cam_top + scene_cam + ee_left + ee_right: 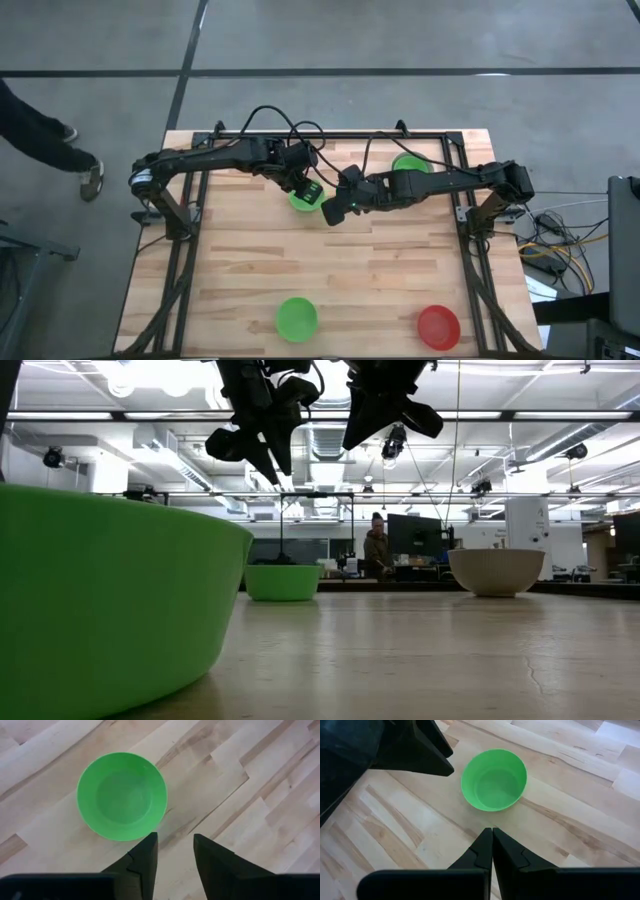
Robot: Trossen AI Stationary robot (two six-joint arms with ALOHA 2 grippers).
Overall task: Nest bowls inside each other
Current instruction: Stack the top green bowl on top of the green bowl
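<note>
A bright green bowl (298,203) (121,795) (494,779) stands upright on its base on the wooden table (330,270), toward the far side. My left gripper (313,193) (175,837) hangs open above its rim, fingers pointing steeply down, with nothing between them. My right gripper (333,211) (492,831) is shut and empty, hovering just right of the bowl. Both grippers hang high over the table in the low view, the left gripper (262,455) and the right gripper (352,442).
Another green bowl (296,318) (100,600) and a red bowl (438,326) stand near the front edge. A third green bowl (410,163) shows at the far right, partly under my right arm; a pale bowl (497,570) shows there in the low view. A person's leg (40,135) is at the left.
</note>
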